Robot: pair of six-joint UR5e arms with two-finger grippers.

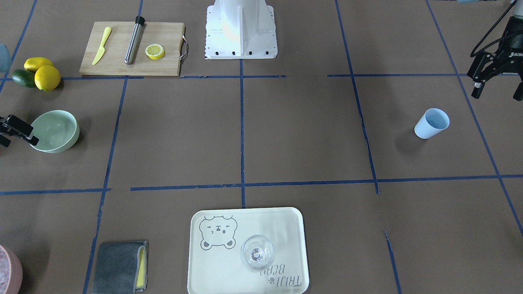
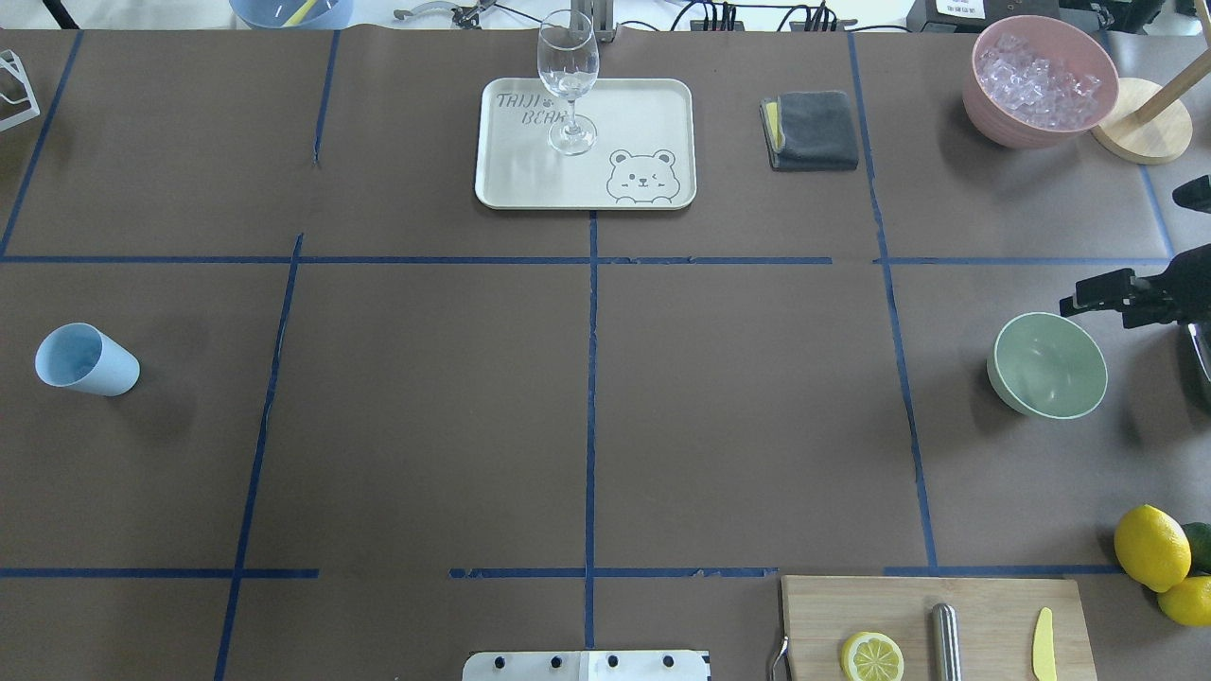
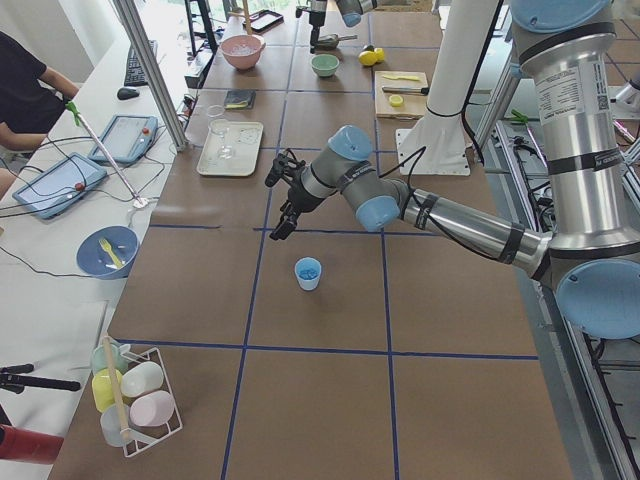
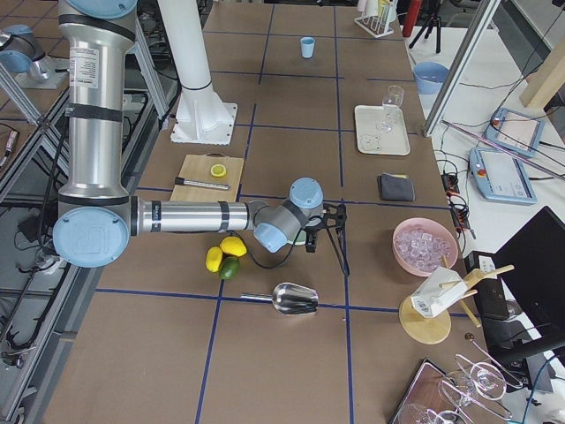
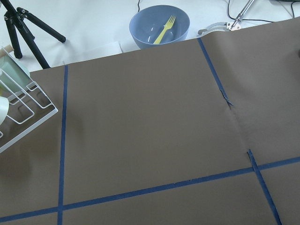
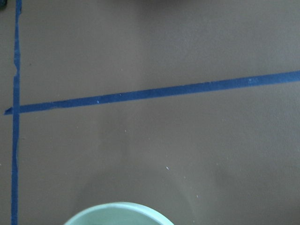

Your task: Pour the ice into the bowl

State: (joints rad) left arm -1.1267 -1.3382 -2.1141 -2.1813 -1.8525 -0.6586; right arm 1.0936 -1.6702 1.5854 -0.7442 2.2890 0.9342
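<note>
The pale mint-green bowl [image 1: 55,131] stands upright near the table's right end, also in the overhead view [image 2: 1047,365]. My right gripper [image 1: 16,136] is level with its rim, just beside it on the outer side, and looks open and empty. Its wrist view shows only the bowl's rim [image 6: 117,213]. Clear ice cubes [image 2: 1036,78] fill the pink container [image 2: 993,113]. No ice lies in the mint bowl. The light blue cup [image 1: 432,123] stands at the other end. My left gripper [image 1: 497,93] hovers open and empty beside and above it.
A tray [image 2: 530,180] with a clear stemmed glass [image 2: 569,76] sits mid-far, with a grey cloth [image 2: 812,130] beside it. A cutting board [image 1: 118,61] holds a lemon half, a knife and a metal rod. Lemons and a lime [image 1: 39,73] lie near the bowl. A metal scoop [image 4: 287,300] lies at the table's right end.
</note>
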